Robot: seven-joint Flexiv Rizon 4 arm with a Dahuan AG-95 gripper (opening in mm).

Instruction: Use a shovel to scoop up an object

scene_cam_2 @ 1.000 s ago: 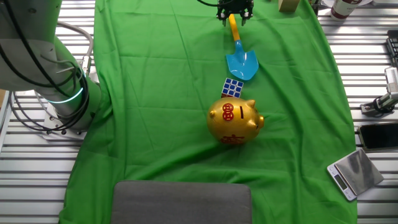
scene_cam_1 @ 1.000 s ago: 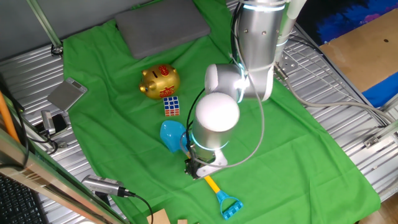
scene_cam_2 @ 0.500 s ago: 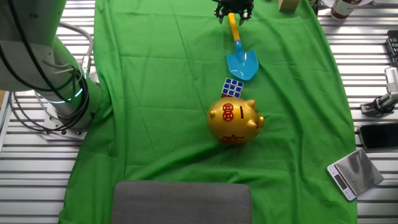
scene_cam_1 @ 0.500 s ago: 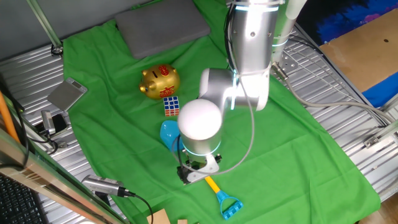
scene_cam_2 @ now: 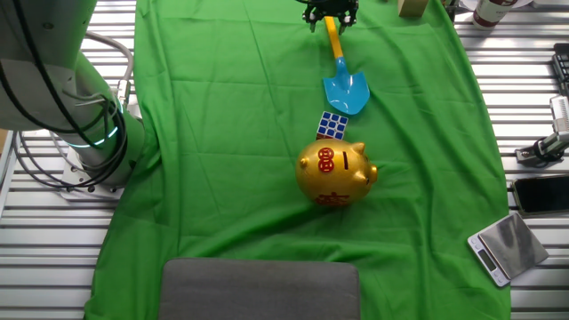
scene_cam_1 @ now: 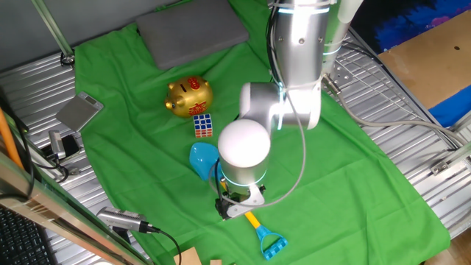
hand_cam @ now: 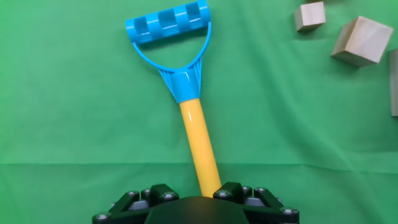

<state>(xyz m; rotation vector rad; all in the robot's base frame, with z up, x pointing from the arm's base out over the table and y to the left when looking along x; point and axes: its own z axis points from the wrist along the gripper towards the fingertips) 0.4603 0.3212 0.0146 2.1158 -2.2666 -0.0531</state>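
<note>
While the arm [scene_cam_1: 298,66] bends down over the green cloth [scene_cam_1: 353,169], the items read as follows.

Gripper [scene_cam_2: 331,15]: low over the cloth, set across the shovel's yellow shaft. In the hand view the shaft runs out from between the black finger housings at the bottom edge; the fingertips are hidden under the hand body, so whether they are clamped on the shaft or merely flanking it cannot be told. In one fixed view the wrist covers the fingers.

Shovel [hand_cam: 186,93]: lying flat on the cloth. Its blue D-shaped end lies ahead of the hand in the hand view, past the blue collar on the shaft. Its light blue blade [scene_cam_2: 346,92] lies on the opposite side of the gripper, pointing away from it.

Cube [scene_cam_2: 332,125]: multicoloured squares, on the cloth just beyond the blade tip, near it; contact cannot be judged. It lies farther from the gripper than the blade.

Gold piggy bank [scene_cam_2: 335,173]: round, red marks, directly beyond the cube and seemingly touching it.

Grey pad [scene_cam_1: 193,31]: flat, at the cloth edge farthest from the gripper.

Wooden blocks [hand_cam: 362,40]: at least three, ahead of the hand and off to one side of the D-shaped end, well apart from the shovel.
</note>
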